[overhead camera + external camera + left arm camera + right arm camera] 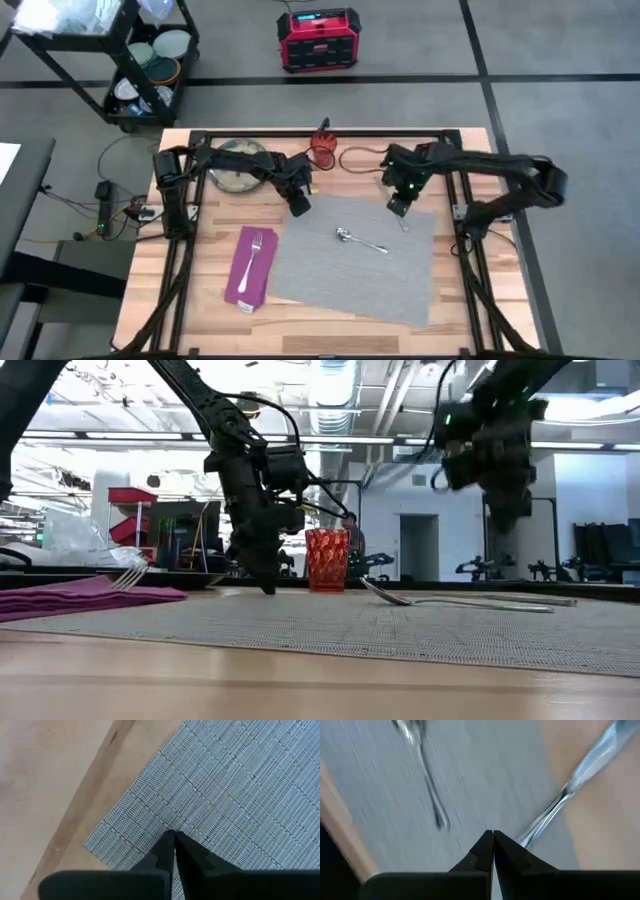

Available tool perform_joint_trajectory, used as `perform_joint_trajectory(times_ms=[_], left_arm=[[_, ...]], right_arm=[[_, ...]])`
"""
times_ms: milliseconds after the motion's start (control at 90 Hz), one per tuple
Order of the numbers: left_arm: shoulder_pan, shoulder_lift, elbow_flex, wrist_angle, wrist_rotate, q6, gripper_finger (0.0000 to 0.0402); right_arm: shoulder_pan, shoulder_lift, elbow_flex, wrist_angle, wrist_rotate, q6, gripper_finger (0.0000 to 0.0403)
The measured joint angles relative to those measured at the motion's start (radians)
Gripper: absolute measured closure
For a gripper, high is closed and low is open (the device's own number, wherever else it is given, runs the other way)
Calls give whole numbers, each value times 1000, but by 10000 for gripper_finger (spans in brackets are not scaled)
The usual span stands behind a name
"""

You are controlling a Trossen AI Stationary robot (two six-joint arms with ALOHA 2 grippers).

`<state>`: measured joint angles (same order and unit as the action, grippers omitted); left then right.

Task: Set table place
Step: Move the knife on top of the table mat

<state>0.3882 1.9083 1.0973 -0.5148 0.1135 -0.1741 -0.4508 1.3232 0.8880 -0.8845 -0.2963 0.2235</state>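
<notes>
The grey woven mat (355,265) lies flat on the table (200,300), with the spoon (360,240) on it. A knife (570,785) lies across the mat's far right edge, partly on the wood. The magenta napkin (250,265) lies left of the mat with the fork (256,248) on top. The plate (235,165) and the orange-red cup (322,148) stand at the table's far side. My left gripper (298,205) is shut, low over the mat's far left corner (107,837). My right gripper (398,208) is shut and raised above the knife's end. My left gripper points its shut fingertips (268,588) down at the mat just inside its far left corner (165,822), slanting from the table's far left. In the low view the tips reach down to the mat's surface. I cannot tell whether they touch it.
A black rail frame (320,135) runs along the table's far edge. Beyond the table stand a black shelf cart (130,60) with dishes and a red box (318,40) on the floor. Bare wood shows at the near edge and the near right.
</notes>
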Motion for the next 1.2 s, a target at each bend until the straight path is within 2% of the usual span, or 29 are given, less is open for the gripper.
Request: perform_joint_trajectory(times_ms=[356, 644, 711, 800, 978, 1111, 1200], left_arm=[[-16, 0, -2, 16, 22, -67, 402], [-24, 0, -2, 32, 30, -77, 402], [-26, 4, -2, 44, 42, -77, 402], [-27, 4, -2, 45, 42, -82, 402], [-26, 4, -2, 46, 42, -95, 402], [-26, 4, -2, 46, 40, -96, 402], [-26, 4, -2, 47, 40, -102, 402]], right_arm=[[-122, 61, -213, 325, 56, 115, 403], [-137, 159, -225, 359, 32, 112, 403], [-116, 164, -233, 352, 18, 113, 403], [-62, 152, -247, 315, -59, 131, 403], [126, 5, -273, 243, -165, 201, 403], [238, -87, -284, 224, -162, 315, 403], [292, -134, -280, 203, -72, 406, 403]])
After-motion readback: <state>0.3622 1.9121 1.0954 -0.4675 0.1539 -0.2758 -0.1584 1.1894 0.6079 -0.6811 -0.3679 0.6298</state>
